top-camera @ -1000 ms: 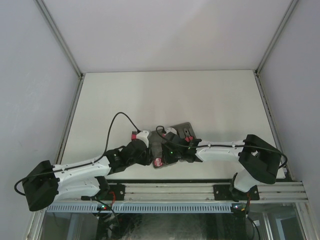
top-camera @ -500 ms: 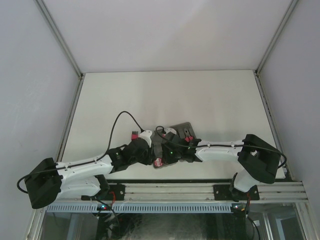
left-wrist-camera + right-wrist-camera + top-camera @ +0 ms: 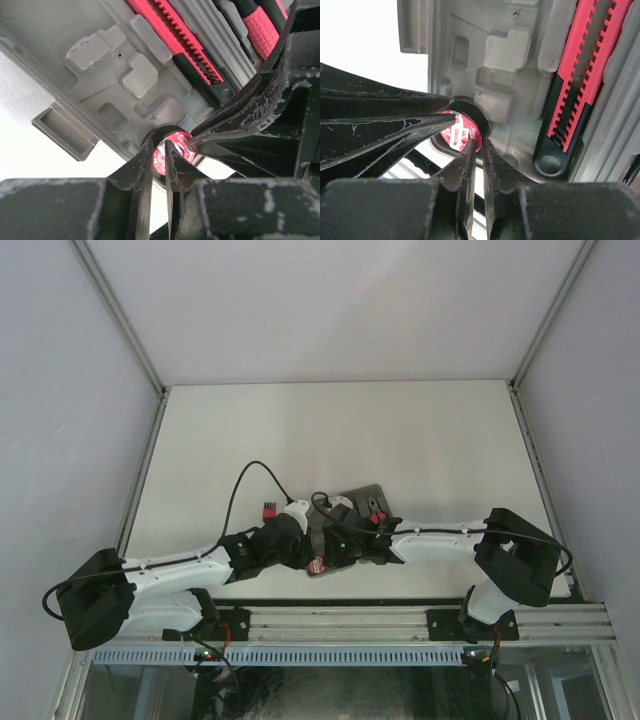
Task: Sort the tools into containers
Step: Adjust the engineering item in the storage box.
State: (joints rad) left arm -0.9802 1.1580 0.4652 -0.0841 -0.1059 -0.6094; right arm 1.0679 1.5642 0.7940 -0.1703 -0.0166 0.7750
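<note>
1. From the top camera, the grey tool case point(image 3: 366, 496) lay open on the table point(image 3: 420, 430), close to the arm bases. The left gripper point(image 3: 307, 556) and the right gripper point(image 3: 330, 556) met at its near corner, where the small round red disc point(image 3: 318, 564) sat.
2. In the left wrist view, the left jaws were almost closed, with only 1 thin slit between the fingertips point(image 3: 146, 157). Their tips touched the disc, which was the red label on the end of a black roll in the case. I could not tell if they pinched it. A red toothed tool point(image 3: 175, 40) lay in its slot nearby.
3. In the right wrist view, the right jaws were also nearly shut and held nothing visible, their tips against the disc's rim. I judged that the roll was being seated. Both grippers should press slowly and evenly, so that it goes in flat and does not tip over the case edge.
</note>
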